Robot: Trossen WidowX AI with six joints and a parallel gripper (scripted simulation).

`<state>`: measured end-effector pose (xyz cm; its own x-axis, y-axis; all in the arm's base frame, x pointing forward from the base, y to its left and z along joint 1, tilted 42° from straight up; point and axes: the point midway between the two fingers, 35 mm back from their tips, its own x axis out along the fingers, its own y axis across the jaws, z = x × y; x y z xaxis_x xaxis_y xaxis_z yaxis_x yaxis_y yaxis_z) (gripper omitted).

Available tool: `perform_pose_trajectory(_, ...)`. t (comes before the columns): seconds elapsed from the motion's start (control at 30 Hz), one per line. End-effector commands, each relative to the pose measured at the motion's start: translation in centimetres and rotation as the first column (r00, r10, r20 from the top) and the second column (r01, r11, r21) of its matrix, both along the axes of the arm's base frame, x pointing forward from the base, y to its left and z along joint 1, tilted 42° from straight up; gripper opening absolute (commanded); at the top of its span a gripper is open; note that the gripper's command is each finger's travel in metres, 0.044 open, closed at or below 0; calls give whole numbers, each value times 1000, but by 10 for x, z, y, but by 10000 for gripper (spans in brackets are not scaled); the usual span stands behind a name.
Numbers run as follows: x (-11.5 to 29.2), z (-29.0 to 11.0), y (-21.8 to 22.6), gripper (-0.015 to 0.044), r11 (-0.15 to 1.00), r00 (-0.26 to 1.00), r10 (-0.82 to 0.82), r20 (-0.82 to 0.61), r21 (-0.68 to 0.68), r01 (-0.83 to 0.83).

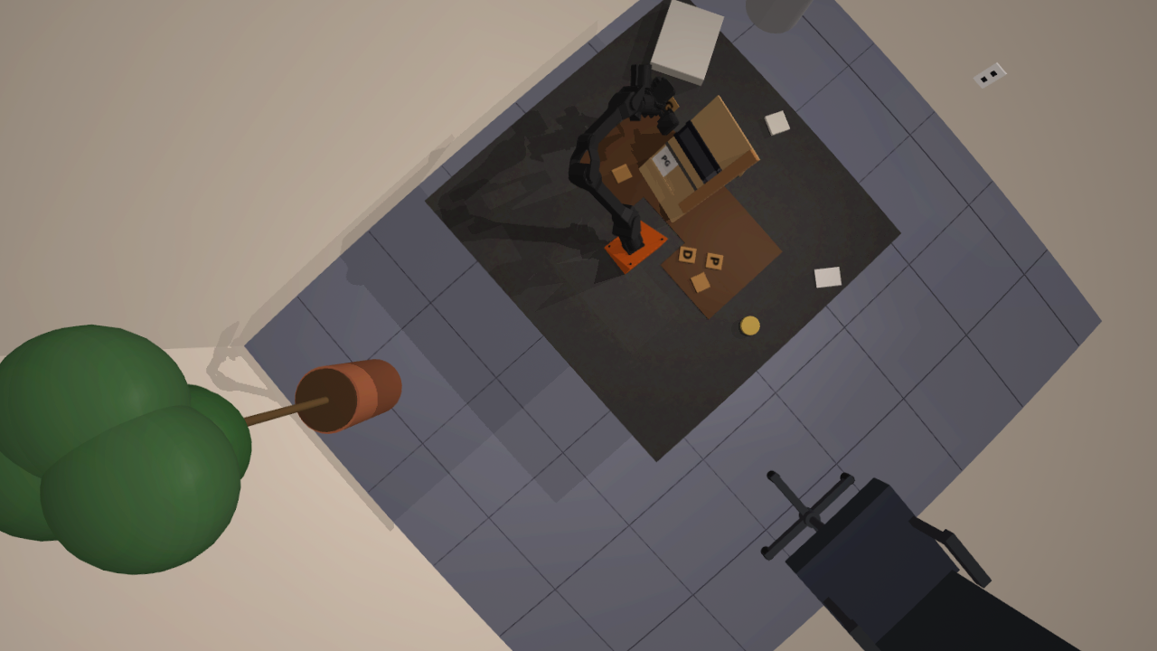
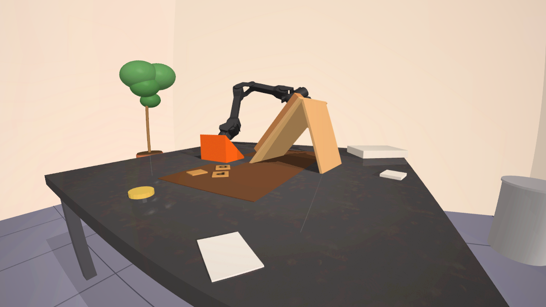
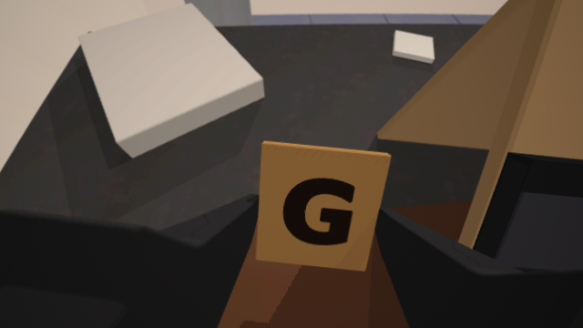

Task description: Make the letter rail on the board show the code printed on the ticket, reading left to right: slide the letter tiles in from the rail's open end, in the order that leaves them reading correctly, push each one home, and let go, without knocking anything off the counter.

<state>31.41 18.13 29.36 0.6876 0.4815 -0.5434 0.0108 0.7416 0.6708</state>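
Gripper clamped on the G tile, held upright w/ letter facing the wrist cam, up beside the board near its top edge. Dark rail opening sits just right of the tile. Step in hand, prob.: carrying G to the rail's open end. Next: line tile edge w/ the slot, slide in, push home, release. D tile and P tile lie on the brown mat.

Tan tile with black G, black hand, orange base, brown mat.
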Motion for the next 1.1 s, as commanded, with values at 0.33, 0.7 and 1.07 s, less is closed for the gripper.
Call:
perform_pose_trajectory(0.33, -1, -6, -5, 0, 1000, 1000, 5, 2, -2, -5)
perform_pose_trajectory(0.7, 0, -10, -10, 0, 1000, 1000, 5, 1, -2, -5)
perform_pose_trajectory(1.07, 0, -14, -14, 0, 1000, 1000, 5, 1, -3, -5)
